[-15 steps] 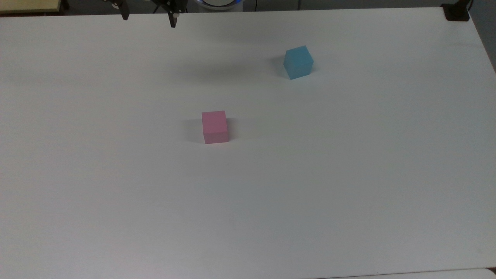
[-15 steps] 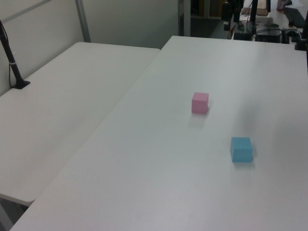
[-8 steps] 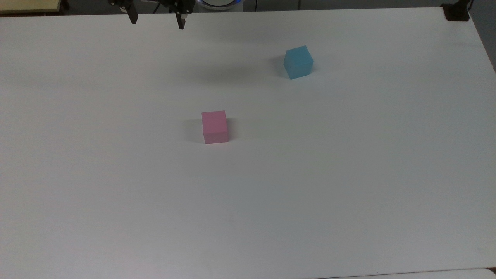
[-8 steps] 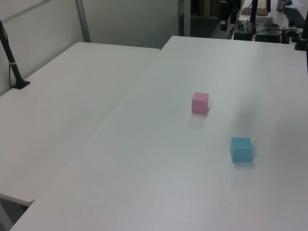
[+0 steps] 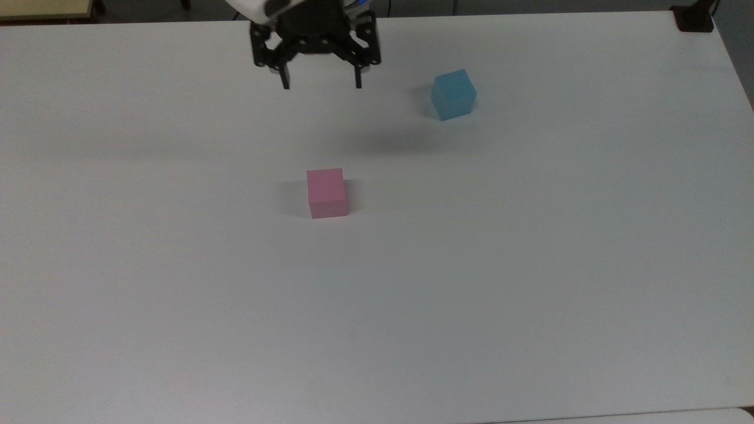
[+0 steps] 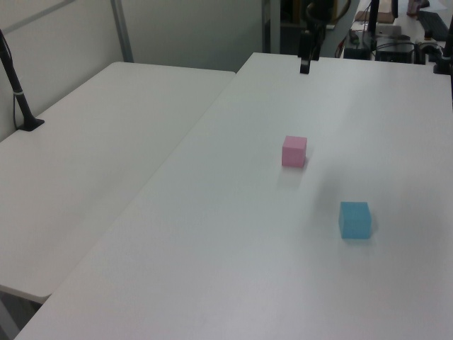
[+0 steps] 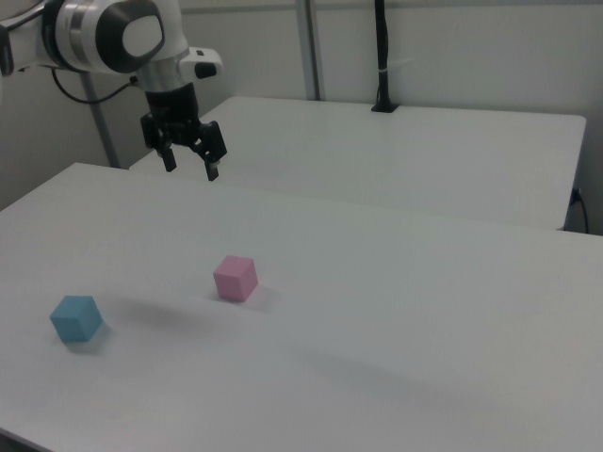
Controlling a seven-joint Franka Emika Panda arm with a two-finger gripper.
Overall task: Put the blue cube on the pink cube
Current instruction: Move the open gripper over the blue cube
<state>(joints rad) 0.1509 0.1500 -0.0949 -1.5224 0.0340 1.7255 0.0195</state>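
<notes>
Moved: black two-finger gripper (image 5: 321, 87) swung toward the top view's right, fingers spread, empty.
Risk: matte light-blue cube (image 5: 453, 95) sits turned; misaligned fingers could nudge it.

White rounded arm (image 7: 104, 33), grey joint cap; black claw (image 7: 191, 169).

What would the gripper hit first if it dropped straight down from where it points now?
Probably bare table. The open gripper points down, high above the table, and its shadow lies between the blue cube and the pink cube, on neither, though depth is uncertain.
</notes>
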